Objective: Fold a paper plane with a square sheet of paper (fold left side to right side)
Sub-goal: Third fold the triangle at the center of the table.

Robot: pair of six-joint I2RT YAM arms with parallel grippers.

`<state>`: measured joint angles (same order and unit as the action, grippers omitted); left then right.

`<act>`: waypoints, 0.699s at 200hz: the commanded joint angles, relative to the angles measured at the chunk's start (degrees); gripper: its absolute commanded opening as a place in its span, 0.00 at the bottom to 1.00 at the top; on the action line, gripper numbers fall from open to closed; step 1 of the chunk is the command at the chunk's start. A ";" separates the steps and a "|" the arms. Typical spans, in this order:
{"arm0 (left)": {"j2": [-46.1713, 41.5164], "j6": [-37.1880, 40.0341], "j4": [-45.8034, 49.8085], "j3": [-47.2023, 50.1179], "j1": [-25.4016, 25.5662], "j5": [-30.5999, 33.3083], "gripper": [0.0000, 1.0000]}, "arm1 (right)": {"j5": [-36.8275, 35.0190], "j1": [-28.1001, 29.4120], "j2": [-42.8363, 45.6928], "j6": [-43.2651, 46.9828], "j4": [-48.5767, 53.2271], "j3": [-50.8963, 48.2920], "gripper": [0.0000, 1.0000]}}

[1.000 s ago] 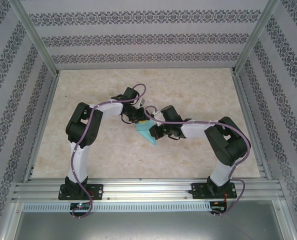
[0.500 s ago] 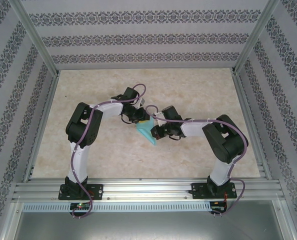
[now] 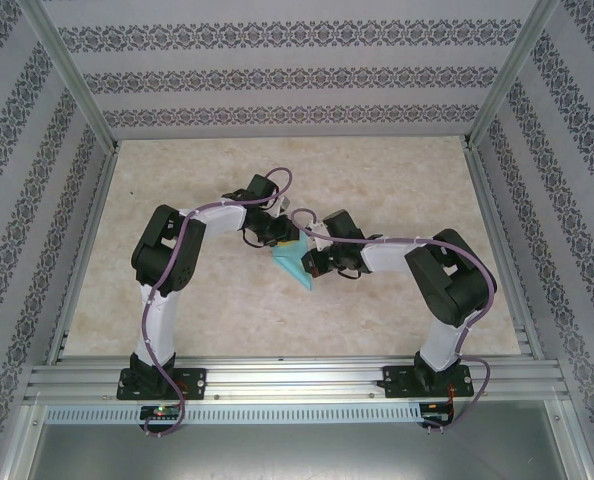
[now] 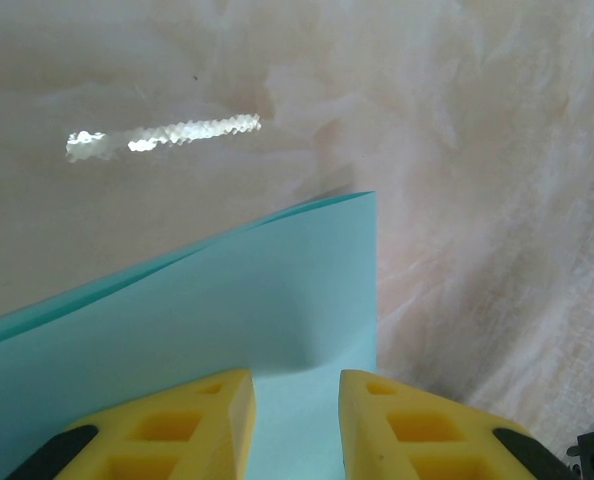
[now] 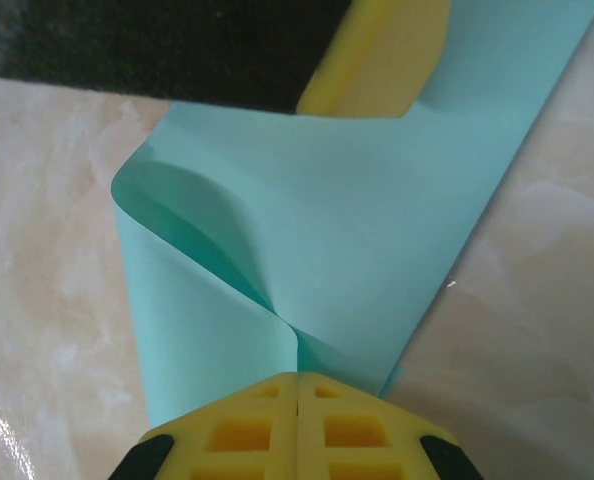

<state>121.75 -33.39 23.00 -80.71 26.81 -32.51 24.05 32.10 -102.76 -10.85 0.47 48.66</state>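
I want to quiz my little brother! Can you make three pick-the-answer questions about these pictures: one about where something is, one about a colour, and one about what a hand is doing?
1. Where is the paper?
A) against the far wall
B) in the middle of the table
C) on the floor

2. What colour is the paper?
A) red
B) white
C) light turquoise

3. What is the right hand doing?
A) standing wide open
B) pinching the paper
C) holding a cup

Answers:
1 B: the top view shows it mid-table.
2 C: both wrist views show turquoise.
3 B: its yellow fingers meet with the paper caught between them.
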 commanded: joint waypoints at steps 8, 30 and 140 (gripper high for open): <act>2.24 1.55 3.01 1.25 1.05 3.42 0.31 | -1.35 -0.54 -0.07 0.46 0.84 1.64 0.00; 2.22 1.48 2.87 1.41 1.09 3.49 0.31 | -1.82 -0.54 -0.21 0.63 1.27 1.85 0.00; 2.29 1.48 2.74 1.35 1.14 3.42 0.31 | -2.22 -0.46 -2.75 1.10 3.95 3.26 0.00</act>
<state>121.75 -33.39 23.00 -80.68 26.81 -32.49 23.16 32.10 -103.85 -10.79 3.38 50.65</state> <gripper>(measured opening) 0.309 0.049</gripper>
